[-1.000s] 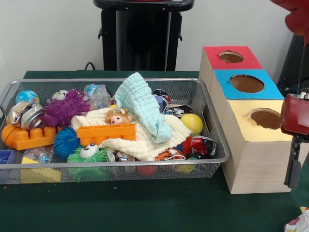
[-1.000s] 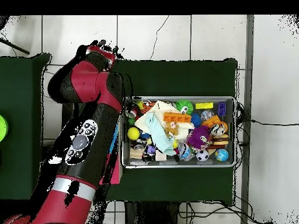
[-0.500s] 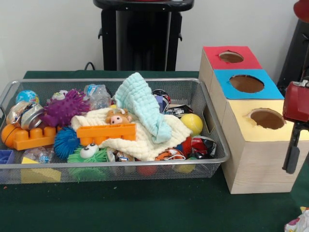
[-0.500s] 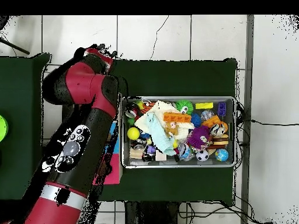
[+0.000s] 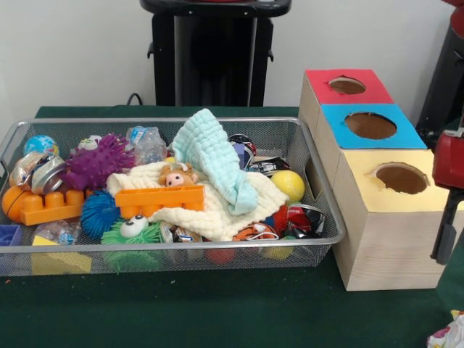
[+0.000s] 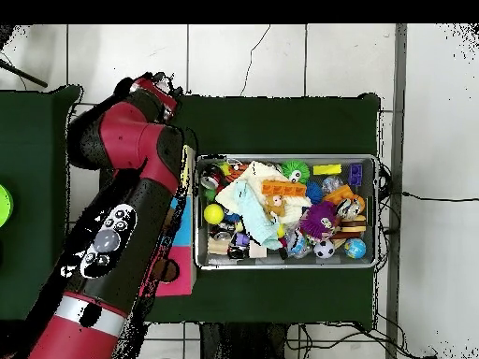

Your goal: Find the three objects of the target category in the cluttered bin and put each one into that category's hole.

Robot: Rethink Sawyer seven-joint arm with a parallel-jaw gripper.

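Well, pale cloths point(image 5: 217, 177) and an orange brick point(image 5: 159, 199) cover the wire basket point(image 5: 319, 190); gripper point(image 5: 446, 235) beside 3 boxes point(image 5: 388, 232), fingers' state unclear.

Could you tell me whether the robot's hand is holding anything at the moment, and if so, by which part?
It is holding nothing: the hand shows only partly at the front view's right edge, beside the yellow box, with nothing visibly in it.

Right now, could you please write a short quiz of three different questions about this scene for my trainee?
1. True or false: the mint cloth lies on top of the pile in the cluttered bin.
2. Which box is nearest the camera in the front view? A red, B blue, C yellow.
3. Fill in: the orange brick lies on a cream ____.

Key: 1 true; 2 C, the yellow box; 3 cloth.
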